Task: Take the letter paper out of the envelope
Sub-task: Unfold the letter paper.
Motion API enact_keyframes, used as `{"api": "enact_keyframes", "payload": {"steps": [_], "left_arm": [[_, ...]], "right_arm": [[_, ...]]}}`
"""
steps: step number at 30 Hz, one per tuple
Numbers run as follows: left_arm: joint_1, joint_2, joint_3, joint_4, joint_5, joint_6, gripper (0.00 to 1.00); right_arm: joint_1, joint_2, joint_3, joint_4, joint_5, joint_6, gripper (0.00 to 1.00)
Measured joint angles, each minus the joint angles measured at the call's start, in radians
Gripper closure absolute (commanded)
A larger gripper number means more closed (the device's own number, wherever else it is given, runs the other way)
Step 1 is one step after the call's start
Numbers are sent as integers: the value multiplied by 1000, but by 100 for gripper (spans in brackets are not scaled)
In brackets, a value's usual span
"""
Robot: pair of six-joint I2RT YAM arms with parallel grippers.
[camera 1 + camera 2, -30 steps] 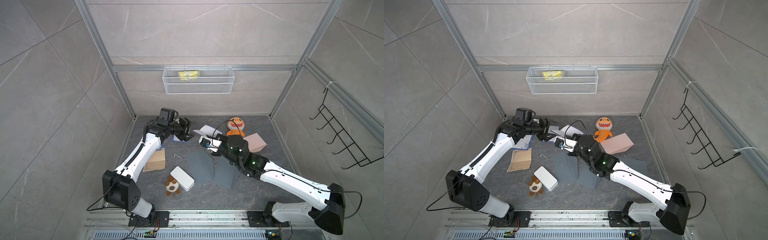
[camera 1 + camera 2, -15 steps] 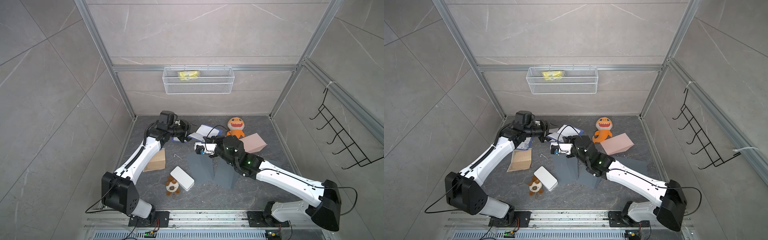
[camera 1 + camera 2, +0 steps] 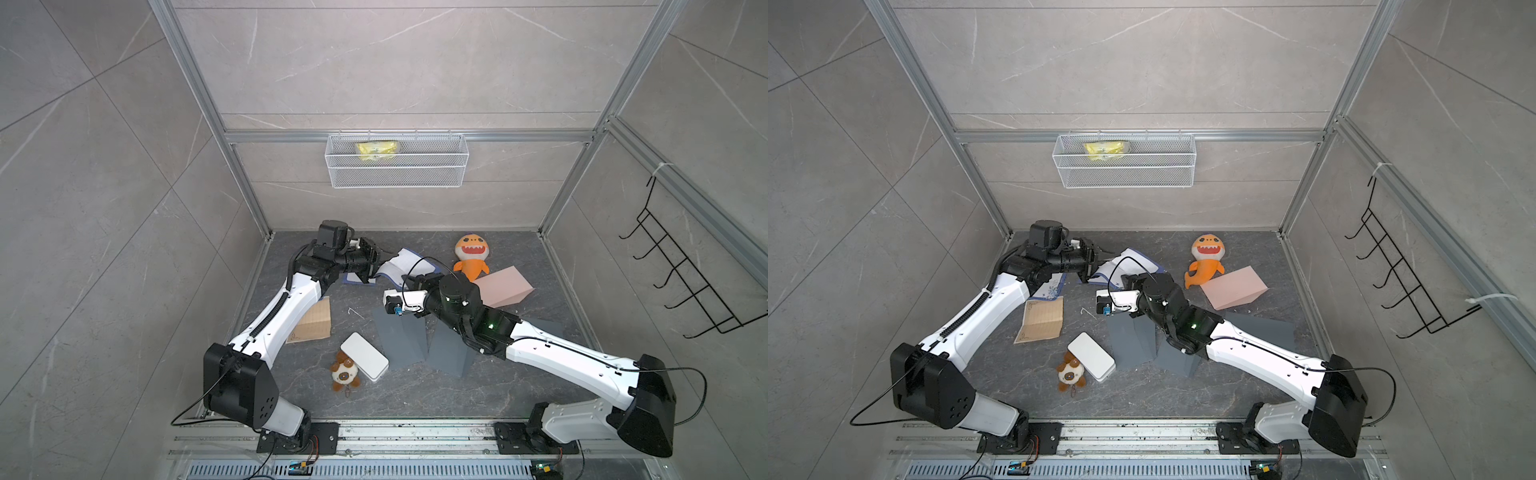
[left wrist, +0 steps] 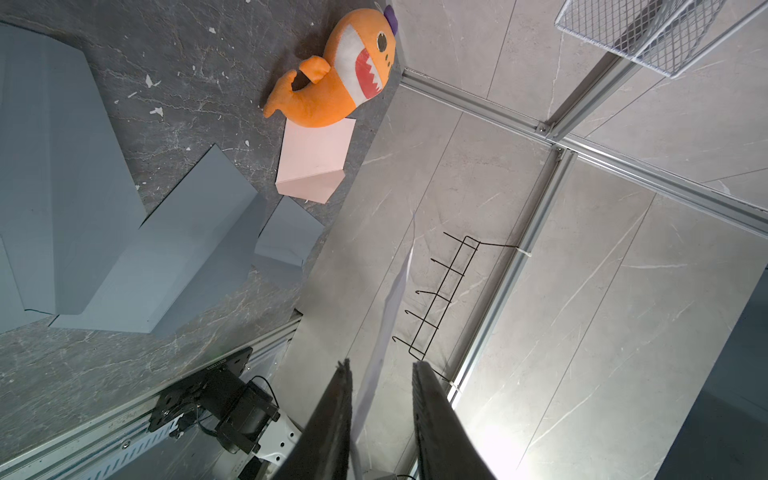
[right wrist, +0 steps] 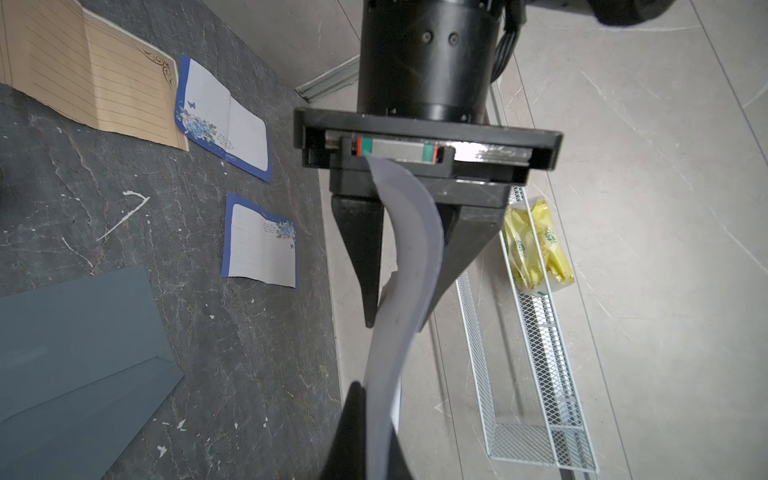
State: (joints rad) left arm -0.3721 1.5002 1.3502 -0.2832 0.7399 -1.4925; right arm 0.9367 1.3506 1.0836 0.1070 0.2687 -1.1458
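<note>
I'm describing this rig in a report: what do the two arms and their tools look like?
Both arms have white shells, black joints and black shoulder housings. The left arm carries a ribbed black cable; the right arm shows a small green light. Thin black cables loop out near each base. The left tool and right tool have dark, tapering fingers.

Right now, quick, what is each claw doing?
Left gripper: open, jaws either side of the pale paper, not pinching it.
Right gripper: shut on the pale paper.
</note>
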Motion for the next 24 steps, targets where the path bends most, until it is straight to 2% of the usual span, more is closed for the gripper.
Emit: {"api": "enact_keyframes", "payload": {"steps": [3, 12, 16, 17, 18, 21, 22, 24], "left_arm": [[0, 8, 1, 0, 5, 2, 74], [0, 32, 11, -8, 5, 37, 100], [0, 34, 11, -8, 4, 40, 100], [0, 34, 11, -6, 4, 40, 100], [0, 34, 11, -3, 3, 41, 100], [3, 34, 13, 10, -5, 45, 100], [4, 34, 14, 16, -10, 52, 100], [10, 34, 27, 21, -43, 88, 100]], "right_arm": [[0, 0, 0, 3, 4, -4, 100], [2, 0, 0, 4, 14, -11, 100], [2, 0, 0, 4, 16, -11, 100], [3, 0, 0, 4, 17, -11, 95], [4, 0, 0, 4, 19, -9, 85], [8, 0, 0, 7, 26, 17, 39], [10, -2, 0, 7, 31, 33, 33], [13, -13, -2, 0, 39, 85, 31]]}}
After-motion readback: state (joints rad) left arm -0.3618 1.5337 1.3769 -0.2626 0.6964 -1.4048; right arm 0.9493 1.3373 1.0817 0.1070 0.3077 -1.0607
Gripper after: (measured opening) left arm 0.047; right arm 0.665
